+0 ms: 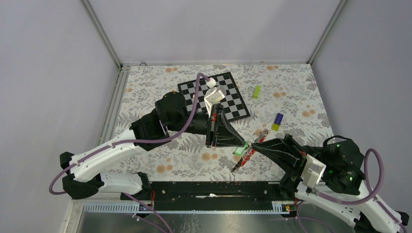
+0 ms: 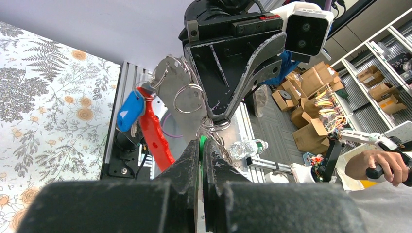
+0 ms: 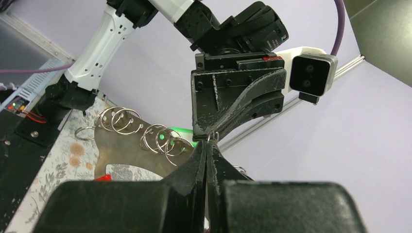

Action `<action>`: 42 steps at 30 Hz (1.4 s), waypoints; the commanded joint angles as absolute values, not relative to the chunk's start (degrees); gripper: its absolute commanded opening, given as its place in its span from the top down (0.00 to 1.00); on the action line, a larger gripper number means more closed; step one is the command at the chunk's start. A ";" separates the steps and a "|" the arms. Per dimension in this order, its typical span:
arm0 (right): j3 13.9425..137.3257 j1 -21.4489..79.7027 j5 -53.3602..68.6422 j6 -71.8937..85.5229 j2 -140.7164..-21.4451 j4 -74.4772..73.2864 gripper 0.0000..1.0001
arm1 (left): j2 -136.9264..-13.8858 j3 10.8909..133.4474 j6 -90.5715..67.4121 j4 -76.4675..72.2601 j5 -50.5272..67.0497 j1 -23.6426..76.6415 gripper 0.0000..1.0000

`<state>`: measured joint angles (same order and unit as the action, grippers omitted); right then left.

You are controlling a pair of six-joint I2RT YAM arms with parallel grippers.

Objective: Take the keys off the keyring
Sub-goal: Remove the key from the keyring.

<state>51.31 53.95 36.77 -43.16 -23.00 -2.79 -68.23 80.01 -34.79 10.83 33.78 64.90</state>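
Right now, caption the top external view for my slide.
Left end effector pinches the green key; right end effector grips the keyring over the floral table.

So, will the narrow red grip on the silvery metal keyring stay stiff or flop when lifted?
Probably stiff: the narrow red grip, attached to the silvery metal keyring, stays straight along its length. The bunch likely swings, since the blue-headed key and several thin wire rings dangle loosely. Being thin, it seems light.

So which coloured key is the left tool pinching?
The green-headed key, clamped in the left tool; the blue-headed key dangles free beside the red grip.
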 commanded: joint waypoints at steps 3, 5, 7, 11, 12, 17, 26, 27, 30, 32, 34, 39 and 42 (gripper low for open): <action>55.30 53.88 39.62 -53.14 -24.31 -10.78 1.00 | -66.27 81.08 -35.23 6.42 33.40 65.00 1.00; 55.71 53.88 39.85 -54.35 -24.62 -11.71 1.00 | -66.27 81.08 -35.10 6.45 33.48 65.04 1.00; 56.27 53.88 40.10 -55.47 -24.90 -12.70 1.00 | -66.20 81.12 -35.09 6.50 33.42 65.04 1.00; 57.65 53.85 39.95 -57.64 -25.69 -15.71 1.00 | -66.12 81.20 -35.22 6.53 33.46 65.02 1.00; 58.04 53.86 39.91 -58.44 -25.96 -16.54 1.00 | -66.07 81.24 -35.21 6.58 33.41 65.04 1.00; 59.50 53.83 39.95 -59.91 -26.97 -19.54 1.00 | -66.21 81.47 -35.08 6.77 33.31 65.03 1.00; 60.02 53.88 40.26 -57.10 -28.00 -21.04 1.00 | -65.75 80.92 -33.79 5.58 32.93 65.04 1.00; 59.70 53.88 40.13 -56.24 -27.89 -20.55 1.00 | -65.56 80.48 -33.65 5.05 32.65 65.04 1.00; 58.23 53.88 39.51 -53.40 -27.37 -18.33 1.00 | -64.03 78.72 -32.74 2.78 31.81 65.04 1.00; 57.57 53.88 39.19 -52.00 -27.21 -17.19 1.00 | -63.13 77.65 -32.22 1.67 31.45 65.04 1.00; 57.20 53.87 38.88 -51.00 -27.16 -16.77 1.00 | -62.41 77.04 -31.73 1.09 31.34 65.04 1.00; 56.54 53.87 38.83 -49.17 -27.32 -15.44 1.00 | -62.05 76.64 -31.21 0.91 31.54 65.04 1.00; 56.51 53.88 39.18 -48.84 -27.51 -15.22 1.00 | -62.24 76.64 -31.14 0.93 31.74 65.04 1.00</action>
